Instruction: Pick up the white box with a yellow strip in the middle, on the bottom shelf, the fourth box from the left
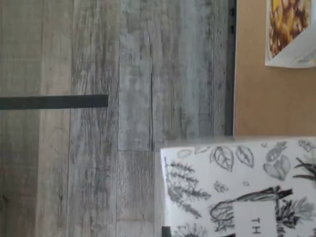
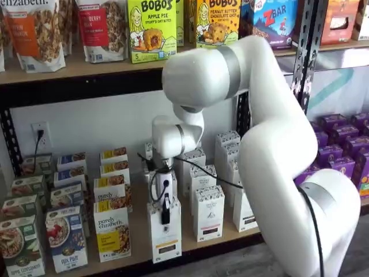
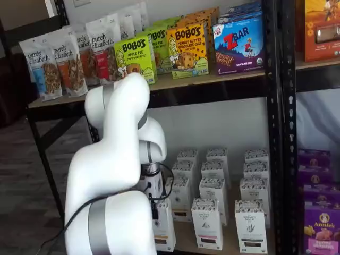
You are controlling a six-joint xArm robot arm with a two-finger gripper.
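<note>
White carton, the target: the white box with a yellow strip (image 2: 165,232) is right below the gripper, out past the front edge of the bottom shelf (image 2: 141,239), its yellow-orange strip showing above dark text low on its face.
Landmark: every place below is given relative to that box.
Gripper position: the gripper (image 2: 165,211) hangs directly over the box's top, its black part reaching down across the upper front of the carton in a shelf view; the other shelf view shows the same spot (image 3: 154,208) mostly behind the arm.
Finger state: I cannot tell; the black fingers read as one dark shape, with no gap and no clear clamp on the carton.
Neighbour on one side: a purely elizabeth box (image 2: 112,235) with a big yellow panel stands just beside it.
Neighbour on the other side: a like white carton with a pink strip (image 2: 208,212) stands near.
Wrist view: the patterned top of a white carton (image 1: 237,187) fills one corner, tan shelf board (image 1: 252,79) beyond it.
Risk, tipping: the carton is tall and narrow, so an off-centre squeeze could probably tilt it in the grip.
Risk, collision: a wide finger could likely nudge either neighbour.
Risk, slip: a shallow hold near the top might let the smooth carton slide out when raised.
</note>
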